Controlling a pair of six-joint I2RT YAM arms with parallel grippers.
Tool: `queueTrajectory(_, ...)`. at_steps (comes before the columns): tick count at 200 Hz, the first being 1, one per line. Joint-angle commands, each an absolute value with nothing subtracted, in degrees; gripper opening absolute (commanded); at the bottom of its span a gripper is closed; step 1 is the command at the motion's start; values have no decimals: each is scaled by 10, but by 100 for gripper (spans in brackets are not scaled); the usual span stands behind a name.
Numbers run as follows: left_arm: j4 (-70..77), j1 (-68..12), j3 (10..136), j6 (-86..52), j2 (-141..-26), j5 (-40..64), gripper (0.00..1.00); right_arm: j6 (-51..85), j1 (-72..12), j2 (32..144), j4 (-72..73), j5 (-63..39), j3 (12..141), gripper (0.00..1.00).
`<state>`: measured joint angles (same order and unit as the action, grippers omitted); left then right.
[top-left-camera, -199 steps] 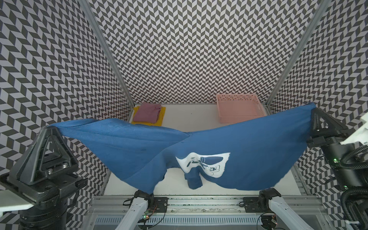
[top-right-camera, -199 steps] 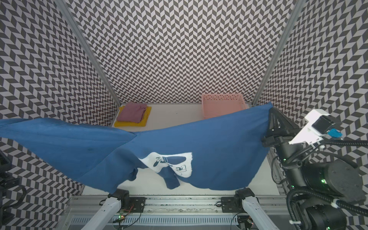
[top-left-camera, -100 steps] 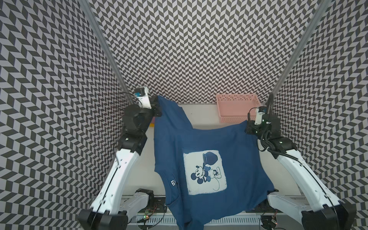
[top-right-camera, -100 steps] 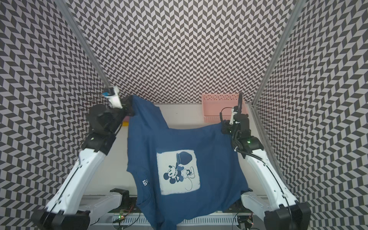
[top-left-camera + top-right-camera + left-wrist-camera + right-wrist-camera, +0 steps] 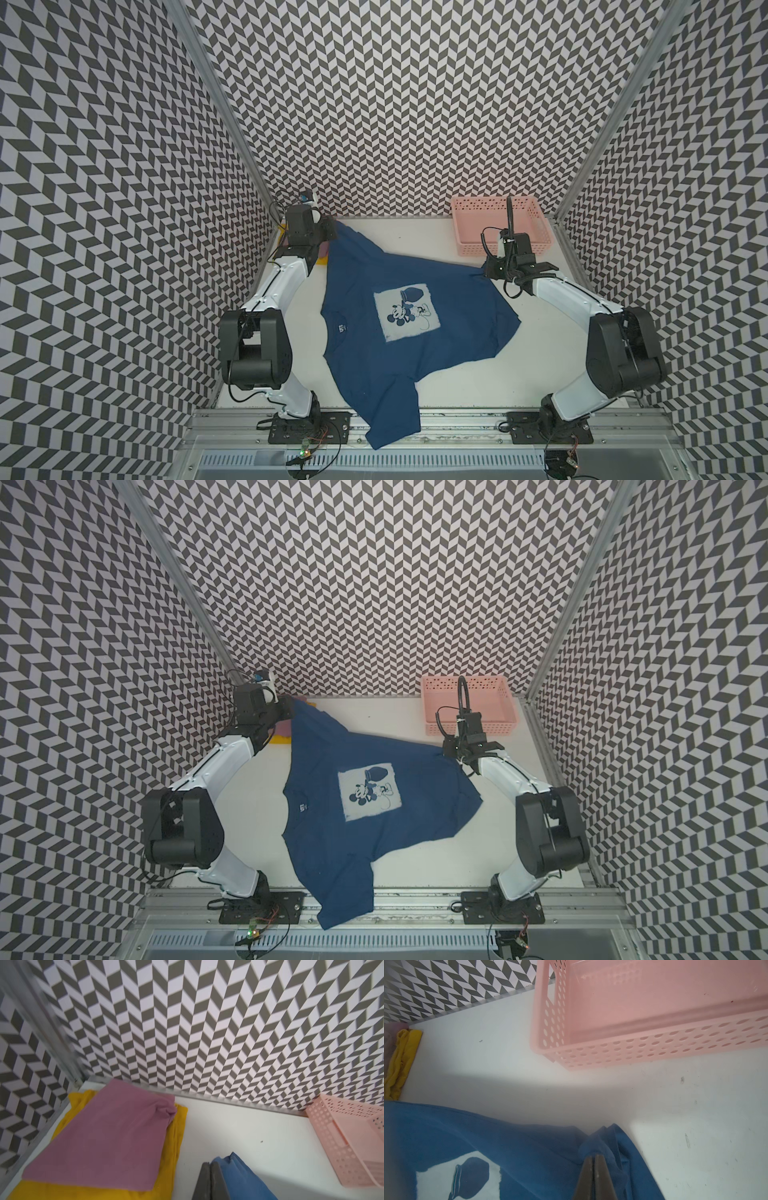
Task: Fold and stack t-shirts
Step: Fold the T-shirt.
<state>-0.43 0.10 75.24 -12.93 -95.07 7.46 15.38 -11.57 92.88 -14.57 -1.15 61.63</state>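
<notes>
Pinching a corner of the navy t-shirt (image 5: 415, 332) in the clamped left gripper (image 5: 210, 1165) beside the mauve-pink t-shirt (image 5: 108, 1136) stacked on the yellow t-shirt (image 5: 178, 1124), holding it spread print-up over the table (image 5: 415, 237), pinching another corner in the clamped right gripper (image 5: 593, 1156) near the pink basket (image 5: 612, 1051).

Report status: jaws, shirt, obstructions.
Both jaws shut on navy t-shirt, far corners. Shirt print-up, near end draped over front rail. Folded mauve shirt on yellow shirt by left jaws; pink basket clear of cloth.
</notes>
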Motion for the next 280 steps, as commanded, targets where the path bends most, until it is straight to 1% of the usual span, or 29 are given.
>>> queueTrajectory(1, 7, 0, 784, -126, -983, 92, 0, 145, -119, 950, -113, -15, 639, 0)
queueTrajectory(42, 0, -9, 781, -126, -995, 101, 0, 142, -120, 971, -111, -7, 649, 0)
queueTrajectory(66, -8, -26, 757, -128, -976, 108, 0, 140, -120, 980, -108, 12, 656, 0)
queueTrajectory(82, -6, -42, 730, -138, -950, 105, 0, 144, -119, 998, -100, 35, 674, 0)
queueTrajectory(118, 1, -90, 662, -150, -868, 86, 0, 132, -120, 1071, -136, 26, 790, 0)
queueTrajectory(149, 2, -98, 601, -165, -782, 78, 0, 120, -119, 1083, -134, 18, 815, 0)
queueTrajectory(184, -36, -106, 549, -167, -700, 72, 0, 112, -119, 1074, -130, 11, 789, 0)
queueTrajectory(212, -59, -109, 489, -179, -637, 76, 0, 122, -122, 1021, -95, 4, 712, 0)
queueTrajectory(226, -72, -113, 463, -188, -612, 80, 0, 127, -125, 998, -87, 24, 676, 0)
queueTrajectory(253, -94, -121, 432, -201, -585, 89, 0, 140, -125, 981, -74, 40, 628, 0)
queueTrajectory(280, -113, -129, 422, -204, -581, 92, 0, 144, -125, 999, -93, 55, 635, 0)
